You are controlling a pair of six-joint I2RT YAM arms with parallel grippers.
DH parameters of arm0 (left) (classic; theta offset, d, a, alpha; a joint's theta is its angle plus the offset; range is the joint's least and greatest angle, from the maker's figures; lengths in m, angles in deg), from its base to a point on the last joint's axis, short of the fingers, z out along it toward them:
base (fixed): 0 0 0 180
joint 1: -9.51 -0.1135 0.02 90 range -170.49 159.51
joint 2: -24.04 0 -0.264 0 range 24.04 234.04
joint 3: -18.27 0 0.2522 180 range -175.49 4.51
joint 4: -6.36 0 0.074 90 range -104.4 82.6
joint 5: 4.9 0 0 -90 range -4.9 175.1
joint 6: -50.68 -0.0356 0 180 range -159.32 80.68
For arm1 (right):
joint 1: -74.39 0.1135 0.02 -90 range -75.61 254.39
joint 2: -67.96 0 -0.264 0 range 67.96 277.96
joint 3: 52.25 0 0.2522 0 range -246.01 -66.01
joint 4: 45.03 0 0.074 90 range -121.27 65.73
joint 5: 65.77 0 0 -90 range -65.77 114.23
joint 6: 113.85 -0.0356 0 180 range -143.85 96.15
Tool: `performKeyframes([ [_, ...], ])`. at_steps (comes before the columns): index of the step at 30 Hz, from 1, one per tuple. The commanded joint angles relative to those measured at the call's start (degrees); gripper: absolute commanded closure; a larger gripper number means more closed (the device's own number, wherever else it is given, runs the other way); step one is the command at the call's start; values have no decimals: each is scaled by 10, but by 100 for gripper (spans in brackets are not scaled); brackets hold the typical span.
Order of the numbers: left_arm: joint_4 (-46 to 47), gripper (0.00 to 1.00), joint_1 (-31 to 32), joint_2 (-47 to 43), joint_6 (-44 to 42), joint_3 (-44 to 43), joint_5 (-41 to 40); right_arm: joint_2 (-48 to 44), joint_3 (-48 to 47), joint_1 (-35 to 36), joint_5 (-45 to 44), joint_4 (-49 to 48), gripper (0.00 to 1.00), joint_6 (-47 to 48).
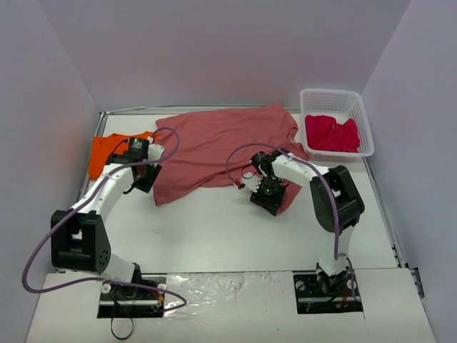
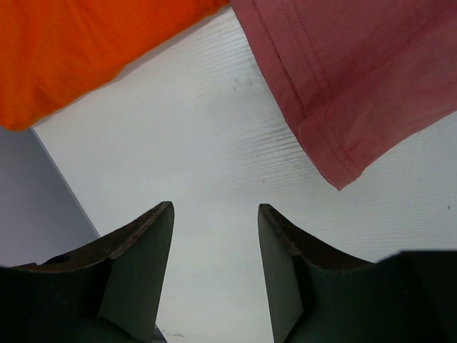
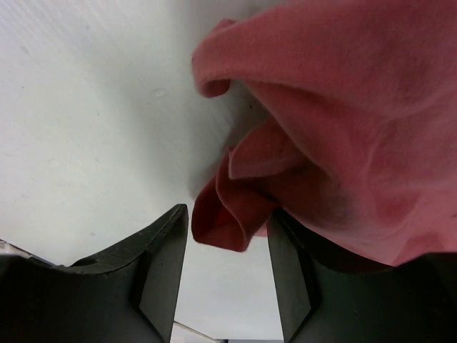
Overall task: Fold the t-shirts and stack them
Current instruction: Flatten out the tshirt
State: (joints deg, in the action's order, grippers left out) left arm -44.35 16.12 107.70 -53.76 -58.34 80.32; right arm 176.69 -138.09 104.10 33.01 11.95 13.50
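The large brick-red t-shirt (image 1: 214, 143) lies spread across the back middle of the table. Its lower right corner is bunched under my right gripper (image 1: 270, 196). In the right wrist view that gripper (image 3: 228, 212) stands open; a rumpled fold of the brick-red cloth (image 3: 235, 214) hangs between the fingertips and drapes over the right finger, unpinched. The orange t-shirt (image 1: 107, 153) lies at the left. My left gripper (image 1: 146, 179) hovers open over bare table between the orange t-shirt (image 2: 86, 50) and the brick-red shirt's edge (image 2: 357, 78), with nothing between its fingers (image 2: 216, 214). The crimson-pink t-shirt (image 1: 332, 133) sits crumpled in a basket.
A white plastic basket (image 1: 360, 118) stands at the back right corner. Grey walls close in the table on the left, back and right. Purple cables loop from both arms above the tabletop (image 1: 214, 221).
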Motion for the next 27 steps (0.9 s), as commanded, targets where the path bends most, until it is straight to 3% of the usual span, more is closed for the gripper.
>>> performKeyframes([
  [1,6,50,-5,-19,5,-1,-8,13,-5,7,8,13,55,-6],
  [4,8,51,-5,-21,5,2,-8,18,8,10,-12,-6,59,-17],
  [6,9,50,-4,-20,5,3,-8,23,15,10,-30,-15,70,-19],
  [7,9,50,-5,-20,5,3,-8,24,22,10,-33,-17,79,-19],
  [8,9,51,-4,-20,5,3,-8,24,25,10,-41,-20,94,-20],
  [9,9,50,-5,-20,5,4,-8,25,28,10,-44,-21,100,-20],
  [27,9,50,-4,-24,4,2,-5,-167,38,10,-48,103,100,6],
])
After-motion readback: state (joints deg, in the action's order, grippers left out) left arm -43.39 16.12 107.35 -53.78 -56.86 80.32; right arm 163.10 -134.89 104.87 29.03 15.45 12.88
